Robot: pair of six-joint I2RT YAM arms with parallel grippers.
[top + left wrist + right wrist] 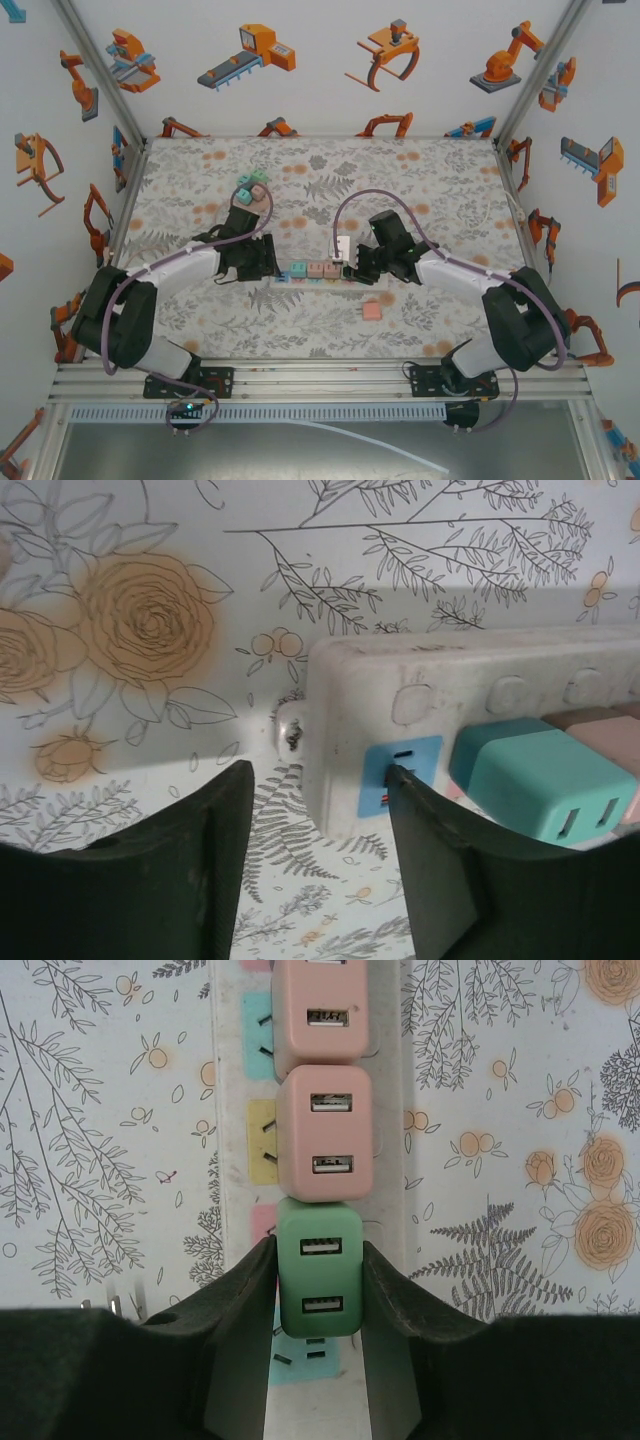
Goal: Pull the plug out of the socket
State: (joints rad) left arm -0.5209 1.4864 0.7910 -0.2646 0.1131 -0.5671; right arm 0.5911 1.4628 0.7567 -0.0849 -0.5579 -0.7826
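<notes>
Green plug [320, 1280] is clamped in the right gripper [318, 1252]; left gripper [318, 775] waits, jaws apart, at the socket's [480, 670] end, so the unpinned socket may lift along

Left pincer [320, 780] jaws apart, right pincer [318, 1250] jaws clamped

The floral-print counter [420, 180] carries the white socket [284, 277] at frame centre, 1 loose pink cube [372, 311] just lower right, and pastel cubes [251, 187] upper left.
</notes>
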